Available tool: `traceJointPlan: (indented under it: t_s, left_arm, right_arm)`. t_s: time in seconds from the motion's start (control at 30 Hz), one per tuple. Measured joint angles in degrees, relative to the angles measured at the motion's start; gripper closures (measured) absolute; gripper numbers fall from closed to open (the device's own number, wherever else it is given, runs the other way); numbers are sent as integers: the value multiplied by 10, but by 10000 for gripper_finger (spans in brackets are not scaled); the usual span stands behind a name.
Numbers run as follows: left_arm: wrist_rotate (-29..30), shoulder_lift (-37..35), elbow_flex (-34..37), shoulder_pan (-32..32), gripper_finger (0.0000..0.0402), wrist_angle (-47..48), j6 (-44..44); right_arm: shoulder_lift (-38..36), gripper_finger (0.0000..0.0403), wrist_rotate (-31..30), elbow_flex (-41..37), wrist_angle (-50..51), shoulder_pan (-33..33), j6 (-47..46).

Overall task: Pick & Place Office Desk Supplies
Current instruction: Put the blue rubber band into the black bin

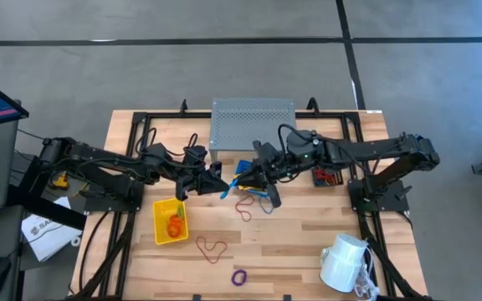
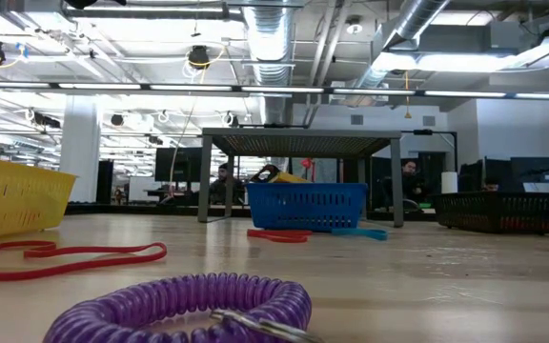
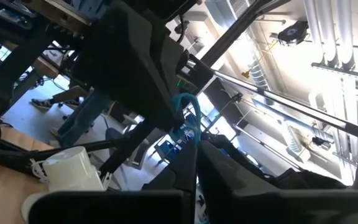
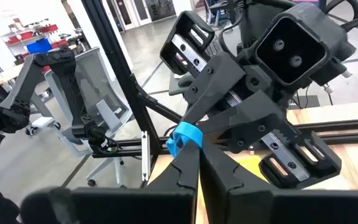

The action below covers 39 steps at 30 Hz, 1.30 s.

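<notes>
Grippers meeting mid-table, left gripper (image 1: pixel 216 178) and right gripper (image 1: pixel 245 178) both clamped on thin blue loop (image 4: pixel 184 138), coiled purple loop (image 2: pixel 184 303) nearest, blue ribbed plastic bin (image 2: pixel 307 206) beyond.

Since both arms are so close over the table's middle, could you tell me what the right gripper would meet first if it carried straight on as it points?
Probably the left gripper: its fingers pinch the same blue band held by the right gripper, directly ahead.
</notes>
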<state>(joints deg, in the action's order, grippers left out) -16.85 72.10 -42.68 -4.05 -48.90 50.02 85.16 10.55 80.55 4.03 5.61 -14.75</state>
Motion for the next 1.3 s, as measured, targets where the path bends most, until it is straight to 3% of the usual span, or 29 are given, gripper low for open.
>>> traceJointPlan:
  t_s: [0.3,0.57,0.77,0.93,1.03,1.13,1.3]
  left_arm:
    - [5,0,0,0,352,-1,0]
    - [5,-8,0,0,259,-41,0]
    - [4,-21,0,-1,194,-70,0]
    - [1,-33,0,3,170,-56,-6]
    - [1,-44,0,3,169,-25,-55]
    - [8,-60,0,-8,179,12,-170]
    - [101,-92,-1,-42,214,132,-392]
  right_arm:
    - [-17,402,0,32,27,0,-3]
    - [-35,402,-4,65,94,-1,-3]
    - [-65,403,-53,80,201,-8,-30]
    - [-122,403,-102,81,298,-24,-65]
    - [-163,403,-122,81,368,-35,-85]
    - [-200,403,-132,81,443,-45,-112]
    - [-242,403,-147,81,569,-54,-169]
